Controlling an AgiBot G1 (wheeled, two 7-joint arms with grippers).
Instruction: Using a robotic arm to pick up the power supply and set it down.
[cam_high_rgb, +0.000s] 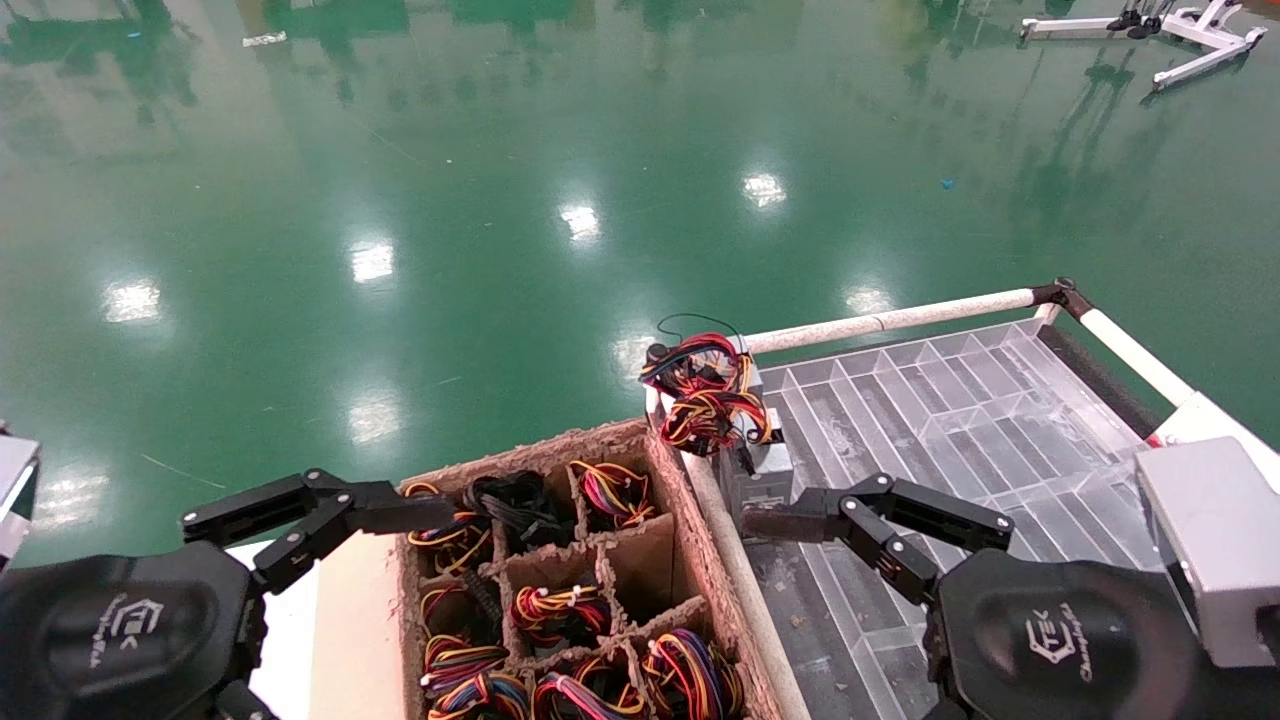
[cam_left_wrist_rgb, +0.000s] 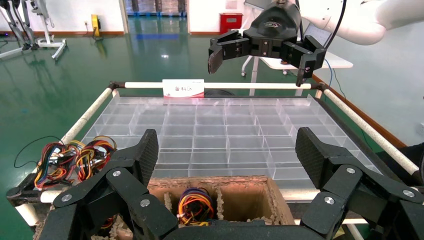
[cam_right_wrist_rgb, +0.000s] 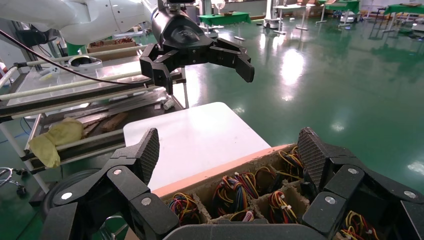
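The power supply (cam_high_rgb: 757, 470) body was largely hidden behind its wire bundle (cam_high_rgb: 706, 392) at 12 o'clock. The cardboard box (cam_high_rgb: 700, 560) was cut off at the 6 o'clock edge.

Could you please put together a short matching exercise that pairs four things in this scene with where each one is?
Things:
1. power supply
2. left end effector
3. right end effector
4. wire bundles

Places:
A. in the cardboard box's compartments
B. above the clear tray, just in front of the power supply
C. on the clear tray's edge, beside the box
D. open at the box's left edge

Pairs: 1-C, 2-D, 3-B, 4-A
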